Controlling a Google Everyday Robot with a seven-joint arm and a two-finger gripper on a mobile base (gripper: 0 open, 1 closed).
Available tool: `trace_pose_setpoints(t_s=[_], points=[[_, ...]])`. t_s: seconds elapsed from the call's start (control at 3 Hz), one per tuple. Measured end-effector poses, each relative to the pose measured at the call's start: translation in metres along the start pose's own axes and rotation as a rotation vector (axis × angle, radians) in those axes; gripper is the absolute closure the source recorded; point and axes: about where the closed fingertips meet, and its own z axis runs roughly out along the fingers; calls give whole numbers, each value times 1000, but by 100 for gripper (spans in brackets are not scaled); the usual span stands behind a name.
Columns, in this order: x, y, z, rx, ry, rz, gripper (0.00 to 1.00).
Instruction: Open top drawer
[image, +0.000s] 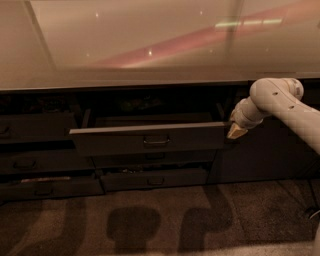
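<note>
Right now the pincer (236, 131) sits at the right end of the top drawer (115, 143), level with its pale upper rim and seemingly touching it, and it is partly open, though whether it is opening, closing or still cannot be told. Leftward from the pincer the drawer front stands pulled out of the cabinet, its loop handle (156, 141) well to the pincer's left and the glossy worktop (150, 45) above. Below and left of the pincer lie shallower dark drawers (155, 179), while the pale arm (282, 100) rises to its upper right.
</note>
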Motion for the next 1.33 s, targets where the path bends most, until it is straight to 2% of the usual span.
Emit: trace_pose_setpoints(t_s=[0.67,1.0,1.33], points=[[-10,-13,-19,30,-17,-11,11],[-28,-28,-55,85,-22,-39,0],[-28,-28,-55,85,-22,-40,0]])
